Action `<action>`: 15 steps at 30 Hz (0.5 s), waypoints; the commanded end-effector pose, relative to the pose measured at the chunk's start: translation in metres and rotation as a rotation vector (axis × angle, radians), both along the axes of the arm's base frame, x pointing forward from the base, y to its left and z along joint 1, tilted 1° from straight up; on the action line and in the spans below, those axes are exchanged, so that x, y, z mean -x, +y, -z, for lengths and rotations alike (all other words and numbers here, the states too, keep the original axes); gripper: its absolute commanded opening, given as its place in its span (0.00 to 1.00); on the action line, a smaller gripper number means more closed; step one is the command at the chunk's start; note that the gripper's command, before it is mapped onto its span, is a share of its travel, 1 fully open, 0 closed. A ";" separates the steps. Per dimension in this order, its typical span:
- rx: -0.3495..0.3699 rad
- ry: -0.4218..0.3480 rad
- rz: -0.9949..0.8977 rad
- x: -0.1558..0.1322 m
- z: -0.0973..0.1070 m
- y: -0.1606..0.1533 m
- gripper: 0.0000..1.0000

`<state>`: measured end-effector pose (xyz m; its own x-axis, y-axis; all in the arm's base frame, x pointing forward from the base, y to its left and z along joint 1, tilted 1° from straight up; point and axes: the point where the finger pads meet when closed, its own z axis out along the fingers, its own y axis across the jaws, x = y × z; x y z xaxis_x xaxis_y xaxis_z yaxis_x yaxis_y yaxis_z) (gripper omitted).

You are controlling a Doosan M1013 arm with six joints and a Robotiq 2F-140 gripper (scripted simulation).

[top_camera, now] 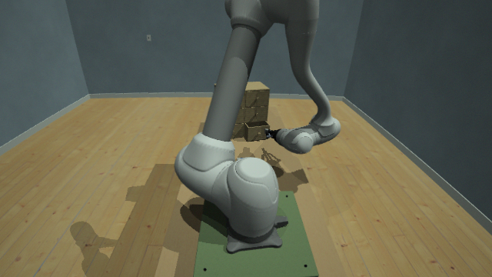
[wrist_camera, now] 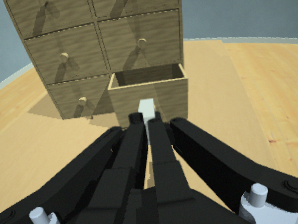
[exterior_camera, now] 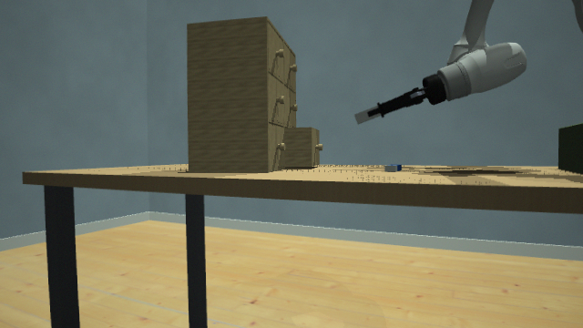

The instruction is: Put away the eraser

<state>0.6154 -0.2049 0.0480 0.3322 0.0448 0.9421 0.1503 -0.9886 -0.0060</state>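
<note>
The wooden chest [top_camera: 257, 86] [exterior_camera: 228, 91] [wrist_camera: 70, 40] stands upright with two columns of three drawers. Its bottom right drawer [top_camera: 254, 134] [exterior_camera: 298, 147] [wrist_camera: 172, 102] is pulled partly out and looks level; its floor and any eraser inside are hidden. The other drawers look pushed in. The blue and white eraser [exterior_camera: 393, 168] lies on the table in front of the chest; the wrist view does not show it. My gripper [top_camera: 267, 133] [exterior_camera: 357, 118] [wrist_camera: 148, 109] is shut and empty, fingertips together, above the table, in front of the open drawer and higher than its knob, not touching it.
The wooden table [exterior_camera: 319, 193] carries the chest. Round knobs stick out from the drawer fronts. A green base plate [top_camera: 296, 246] lies under the arm, and a dark green block [exterior_camera: 570, 150] stands at the right edge of the exterior view.
</note>
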 end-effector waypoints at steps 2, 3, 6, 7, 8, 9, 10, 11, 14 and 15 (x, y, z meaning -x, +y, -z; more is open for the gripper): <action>0.000 -0.001 0.000 -0.017 0.024 0.002 0.00; 0.000 -0.001 0.000 -0.020 0.029 0.003 0.00; 0.000 -0.001 0.000 -0.024 0.033 0.004 0.00; 0.000 -0.001 0.000 -0.027 0.038 0.004 0.00; 0.000 -0.001 0.000 -0.030 0.043 0.005 0.00; 0.000 -0.001 0.000 -0.033 0.047 0.005 0.00; 0.000 -0.001 0.000 -0.036 0.052 0.006 0.00; 0.000 -0.001 0.000 -0.039 0.055 0.006 0.00; 0.000 -0.001 0.000 -0.045 0.065 0.007 0.00; 0.000 -0.001 0.000 -0.047 0.067 0.007 0.00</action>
<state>0.6542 -0.1986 -0.0086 0.3323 0.0450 0.9421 0.1502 -0.9886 -0.0057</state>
